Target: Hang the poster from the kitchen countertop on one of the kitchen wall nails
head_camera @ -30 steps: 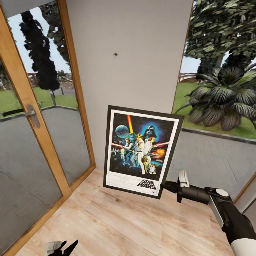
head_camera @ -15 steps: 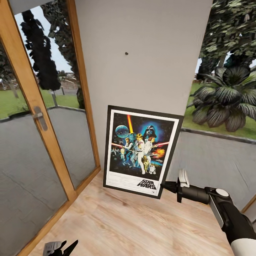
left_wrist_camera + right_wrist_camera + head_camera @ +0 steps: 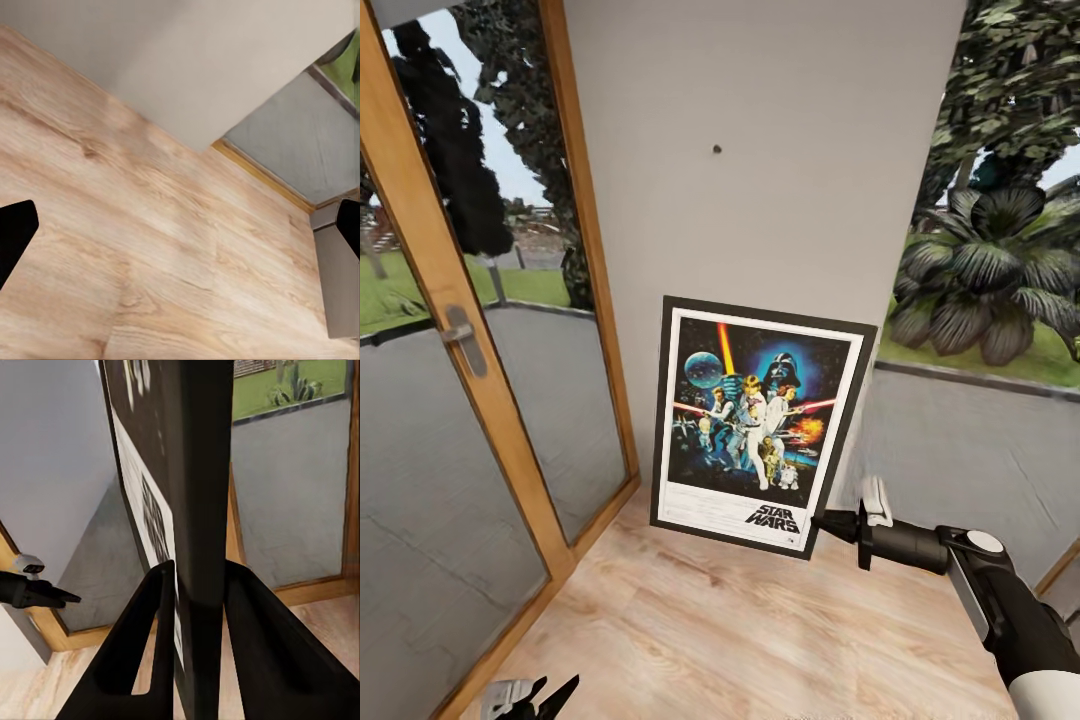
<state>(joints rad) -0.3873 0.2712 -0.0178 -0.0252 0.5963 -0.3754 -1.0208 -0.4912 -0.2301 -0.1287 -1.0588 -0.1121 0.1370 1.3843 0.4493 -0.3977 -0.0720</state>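
The framed Star Wars poster (image 3: 760, 425) hangs upright, slightly tilted, in front of a grey wall panel (image 3: 780, 200). My right gripper (image 3: 822, 522) is shut on its lower right corner. In the right wrist view the black frame edge (image 3: 202, 472) runs between the two fingers (image 3: 150, 615) of that gripper (image 3: 199, 577). A small dark nail (image 3: 716, 150) sits on the wall well above the poster's top edge. My left gripper (image 3: 530, 697) hangs low at the bottom left, open and empty over the floor (image 3: 180, 225). The kitchen countertop is out of view.
A glass door with a wooden frame (image 3: 470, 360) and metal handle (image 3: 457, 338) stands to the left of the wall panel. To the right is a large window (image 3: 980, 420) with plants outside. Light wood flooring (image 3: 740, 630) lies below.
The view has shifted, so the wall and nail sit a little further right in the picture and the door frame looks closer. The poster stays in my right gripper, unchanged.
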